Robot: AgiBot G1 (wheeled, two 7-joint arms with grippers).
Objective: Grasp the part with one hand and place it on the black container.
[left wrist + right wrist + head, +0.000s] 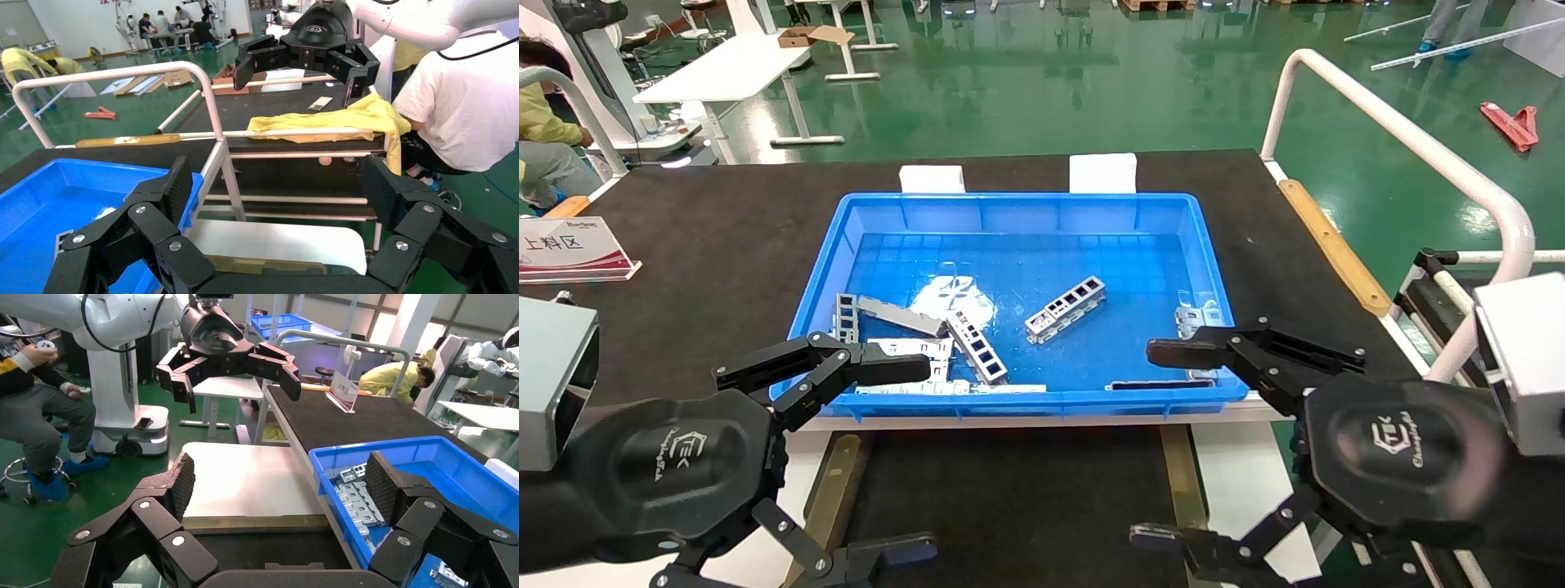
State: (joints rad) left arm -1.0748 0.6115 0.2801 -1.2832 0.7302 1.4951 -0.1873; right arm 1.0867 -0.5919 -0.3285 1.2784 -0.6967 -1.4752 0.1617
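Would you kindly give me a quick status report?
Left gripper and right gripper open, empty, near blue crate. Part loose inside. Black container unobstructed.

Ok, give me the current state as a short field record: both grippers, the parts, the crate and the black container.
left gripper: jaws open, empty, at the blue crate's near-left corner
right gripper: jaws open, empty, at the crate's near-right corner
part: ladder-cutout bar lying alone mid-crate, ungrasped
other parts: a cluster at the crate's near-left, more at the near-right wall
blue crate: on the dark table, between the grippers
black container: nearer the robot than the crate, tan strips at its sides, nothing visible on it
task status: no part picked yet
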